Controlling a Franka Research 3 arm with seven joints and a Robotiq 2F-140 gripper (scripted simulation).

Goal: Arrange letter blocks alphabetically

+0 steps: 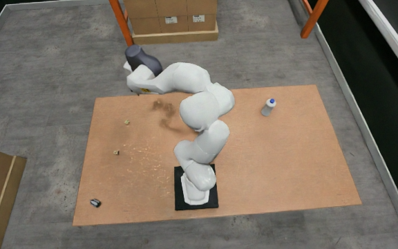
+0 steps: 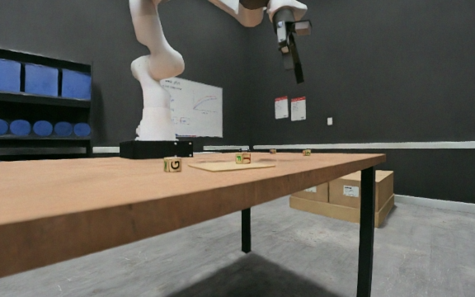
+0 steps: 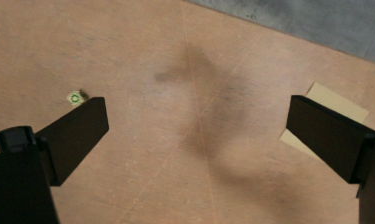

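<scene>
A wooden desk (image 1: 254, 155) (image 2: 138, 198) (image 3: 138, 150) with black legs stands on a grey floor (image 1: 54, 69) (image 2: 303, 247) (image 3: 348, 25). Dark walls rise behind it, with a whiteboard (image 2: 204, 109) and a rack (image 2: 91, 107) of blue containers. Cardboard boxes (image 1: 171, 24) (image 2: 345, 194) sit on the floor.

The white arm (image 1: 199, 107) (image 2: 159, 54) stands on a black base plate (image 1: 179, 205) (image 2: 128, 150) and reaches over the desk. Its jaws (image 2: 293, 74) are wide open, high above the desktop, holding and touching nothing.

A pale mat (image 2: 221, 166) (image 3: 338, 104) lies on the desk, with one block (image 2: 243, 158) on it. A block showing a G (image 2: 176, 165) on its side sits off the mat, nearer the exterior camera. Two more blocks, one farther out (image 1: 127, 122) (image 2: 307, 153) (image 3: 75, 98) and one nearer the base (image 1: 116, 152) (image 2: 272, 152), lie well apart from the mat. A white bottle with a blue cap (image 1: 268, 107) and a small dark object (image 1: 95, 203) also rest on the desk.
</scene>
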